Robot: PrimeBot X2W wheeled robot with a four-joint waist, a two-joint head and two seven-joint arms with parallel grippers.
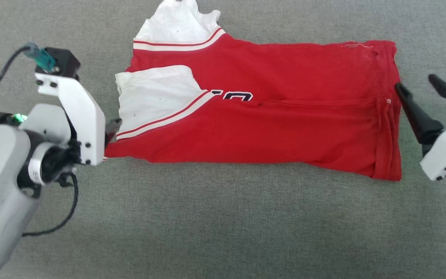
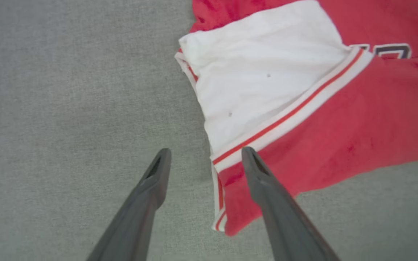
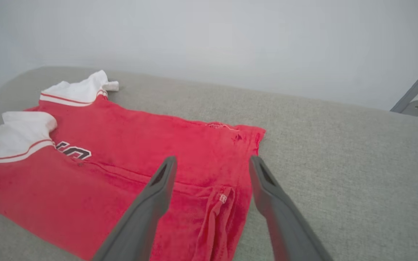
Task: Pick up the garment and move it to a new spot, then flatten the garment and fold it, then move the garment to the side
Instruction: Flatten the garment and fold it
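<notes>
Across the middle of the grey fabric surface [image 1: 223, 217] lies the garment [image 1: 269, 128], a red T-shirt, folded lengthwise and mostly flat. Sleeve end points to the robot's left, hem to its right. Near white sleeve [image 1: 155, 99] lies folded onto the red body. Far white sleeve [image 1: 178, 23] sticks out at the top edge of the head view. Red-and-white stripes where each sleeve joins. Bit of black-and-white lettering [image 1: 236, 95] peeks out at the fold line. Fabric is a little bunched at the hem.

Left pincer [image 2: 205, 156] sits at the sleeve-end corner of the shirt, wide apart, holding nothing. Left wrist view: one finger [image 2: 263, 181] over red fabric just below the striped seam, other finger [image 2: 154, 181] over bare grey. Contact with the cloth cannot be told. Head view: most of that pincer is hidden behind its white wrist bracket [image 1: 79, 112].

Right pincer [image 1: 416, 82] is at the hem end, also spread wide, empty. Right wrist view: one finger [image 3: 158, 188] over red cloth, the other [image 3: 267, 192] over the hem edge where cloth meets grey. Pale wall [image 3: 230, 40] behind the surface, grey metal bar [image 3: 417, 87] at the far right of that view.
</notes>
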